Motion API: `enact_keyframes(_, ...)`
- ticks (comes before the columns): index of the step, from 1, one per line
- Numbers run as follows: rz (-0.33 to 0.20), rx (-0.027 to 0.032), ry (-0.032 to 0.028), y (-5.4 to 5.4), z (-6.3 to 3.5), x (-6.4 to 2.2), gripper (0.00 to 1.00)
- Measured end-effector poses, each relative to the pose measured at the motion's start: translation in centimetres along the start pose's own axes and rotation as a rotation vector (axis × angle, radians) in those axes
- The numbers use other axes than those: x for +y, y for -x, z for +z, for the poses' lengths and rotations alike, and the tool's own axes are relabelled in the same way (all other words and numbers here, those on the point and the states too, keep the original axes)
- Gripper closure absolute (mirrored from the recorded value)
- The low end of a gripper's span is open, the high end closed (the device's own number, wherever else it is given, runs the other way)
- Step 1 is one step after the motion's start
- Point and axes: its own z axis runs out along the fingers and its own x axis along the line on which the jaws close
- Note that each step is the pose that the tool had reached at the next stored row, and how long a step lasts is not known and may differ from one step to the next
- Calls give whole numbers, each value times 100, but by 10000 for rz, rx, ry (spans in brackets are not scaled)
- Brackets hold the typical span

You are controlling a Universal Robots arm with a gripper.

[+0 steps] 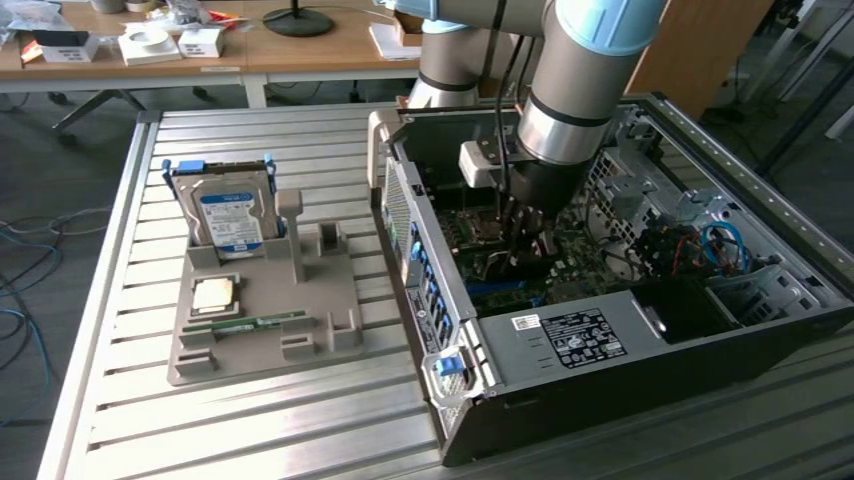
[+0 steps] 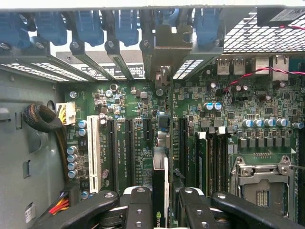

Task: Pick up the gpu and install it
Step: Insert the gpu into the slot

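Slatted metal table; one open computer case, its white label unreadable. Inside the case the gripper clamps one gpu edge-up above the motherboard, long axis toward the case's rear slots, bracket rearward, green logo partly visible. Beside the case, one hard drive stands.

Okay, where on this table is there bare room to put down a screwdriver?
Table slats are bare on the camera side of the grey tray, at the exterior view's left of it, and behind the hard drive. The computer case is crowded: the pincer grips the graphics card inside.
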Motion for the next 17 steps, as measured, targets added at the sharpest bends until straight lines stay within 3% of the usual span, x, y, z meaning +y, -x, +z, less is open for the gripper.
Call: enact_keyframes(17, -71, 2, 1, 0, 0, 0, 74)
